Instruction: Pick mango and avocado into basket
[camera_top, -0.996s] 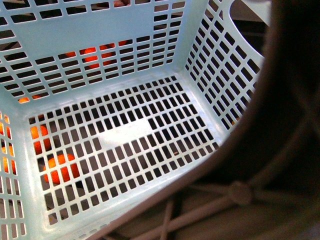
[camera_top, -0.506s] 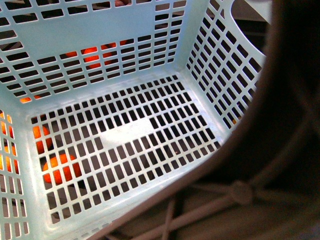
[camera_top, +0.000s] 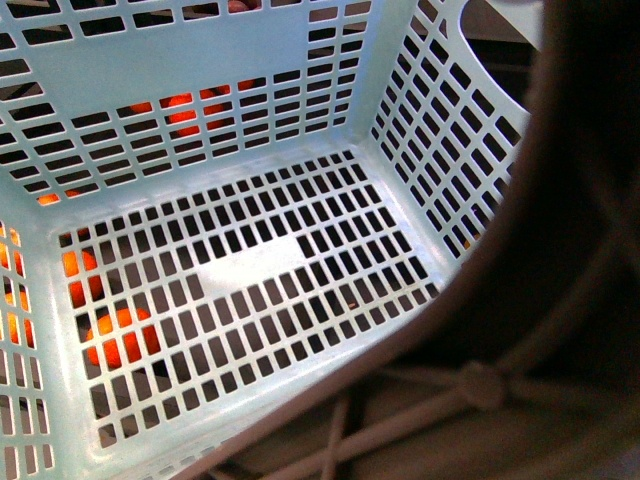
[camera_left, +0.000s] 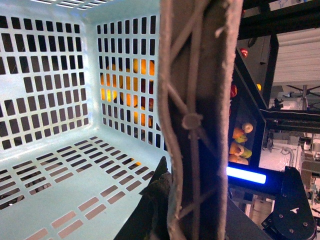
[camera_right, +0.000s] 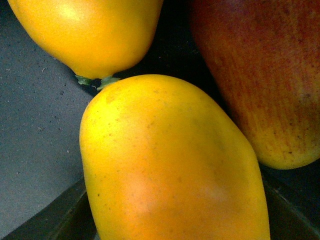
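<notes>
The turquoise basket (camera_top: 250, 262) fills the front view, held close to the camera, and nothing lies on its slotted floor. Its brown handle (camera_top: 480, 385) crosses the lower right. In the left wrist view my left gripper (camera_left: 170, 205) is shut on the handle (camera_left: 197, 100), with a dark finger (camera_left: 156, 192) against the handle's edge and the basket's inside (camera_left: 55, 150) beside it. In the right wrist view the yellow-orange mango (camera_right: 170, 165) fills the picture, held in my right gripper, whose fingers it hides. The avocado is out of view.
Orange fruits (camera_top: 118, 335) show through the basket's slots below and behind it. In the right wrist view a yellow stemmed fruit (camera_right: 95, 35) and a red-blushed fruit (camera_right: 260, 75) lie against the mango on a dark surface (camera_right: 30, 125). More fruit (camera_left: 239, 147) sits on a shelf beyond the handle.
</notes>
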